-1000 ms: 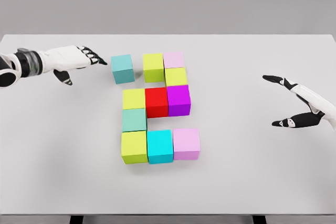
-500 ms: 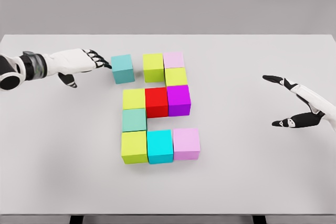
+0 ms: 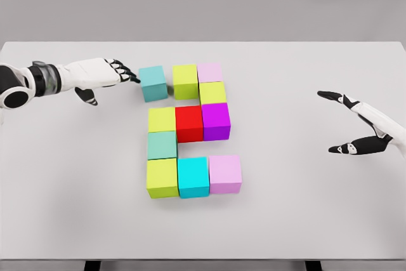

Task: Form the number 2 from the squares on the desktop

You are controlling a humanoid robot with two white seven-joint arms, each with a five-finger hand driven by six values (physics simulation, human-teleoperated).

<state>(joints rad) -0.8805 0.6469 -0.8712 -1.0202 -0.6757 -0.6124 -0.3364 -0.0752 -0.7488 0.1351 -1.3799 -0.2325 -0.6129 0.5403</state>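
Observation:
Coloured cubes lie on the white table (image 3: 304,207) in the shape of a 2. The top row holds a teal cube (image 3: 153,83), a lime cube (image 3: 185,81) and a pale pink cube (image 3: 210,72). A narrow gap separates the teal cube from the lime one. My left hand (image 3: 111,74) reaches in from the left, its fingertips (image 3: 131,76) touching the teal cube's left face, fingers extended and holding nothing. Below sit a lime cube (image 3: 212,92), a purple cube (image 3: 216,121), a red cube (image 3: 189,124) and more. My right hand (image 3: 355,125) hovers open at the right.
The lower part of the figure holds a lime cube (image 3: 161,119), a grey-teal cube (image 3: 162,145), a lime cube (image 3: 162,178), a cyan cube (image 3: 193,176) and a pale pink cube (image 3: 225,174). Bare table surface lies left and right of the cubes.
My left hand has moved right, met the teal cube and pushed it to the right, closer to the lime cube. The right hand has stayed still.

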